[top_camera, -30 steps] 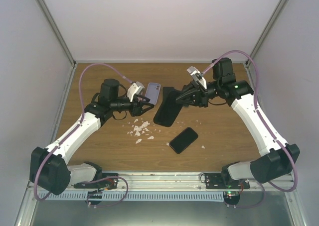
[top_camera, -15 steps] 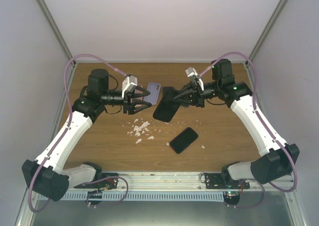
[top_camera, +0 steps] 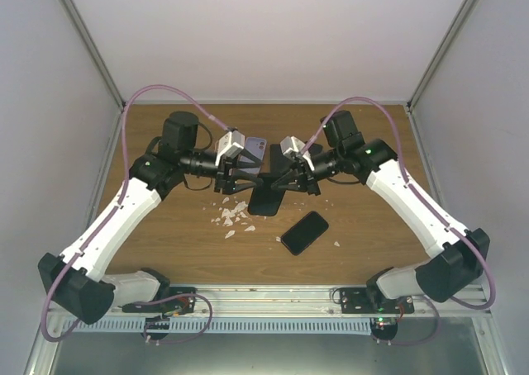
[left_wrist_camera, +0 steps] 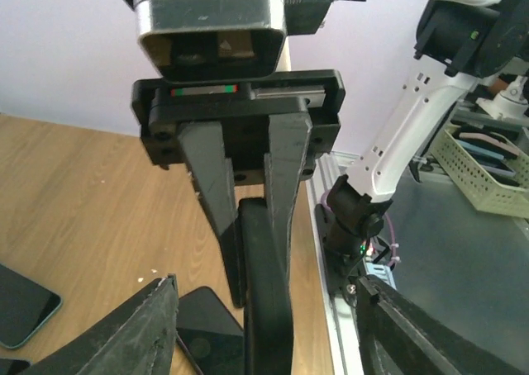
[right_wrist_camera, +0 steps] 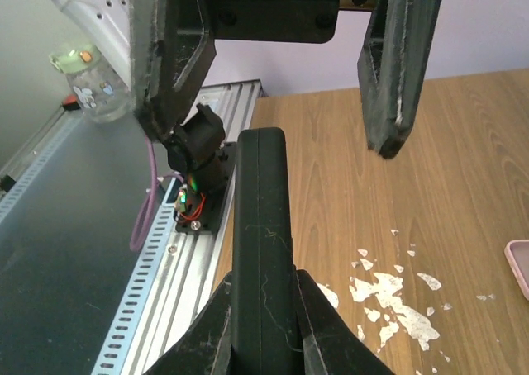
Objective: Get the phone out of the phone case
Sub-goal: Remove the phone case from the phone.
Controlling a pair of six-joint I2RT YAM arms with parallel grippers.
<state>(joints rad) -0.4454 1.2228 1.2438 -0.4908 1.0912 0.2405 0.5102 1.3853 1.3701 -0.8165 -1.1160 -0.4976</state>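
The right tool [top_camera: 279, 187] grips a black phone case [top_camera: 264, 201] on edge at the middle of the worktop [top_camera: 190, 251]; the left tool [top_camera: 246, 179], jaws wide, straddles its end, holding nothing.

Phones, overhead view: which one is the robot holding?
The black cased phone in the middle, clamped in the right end effector; the other black phone and the lilac phone lie flat.

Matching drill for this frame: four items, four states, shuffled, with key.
1 left end effector
2 right end effector
3 black phone
4 white scraps

A lying flat on the table
B open, fingers either side of the phone case
C shut on the phone case
D scattered on the wood

Pairs: 1-B, 2-C, 3-A, 4-D
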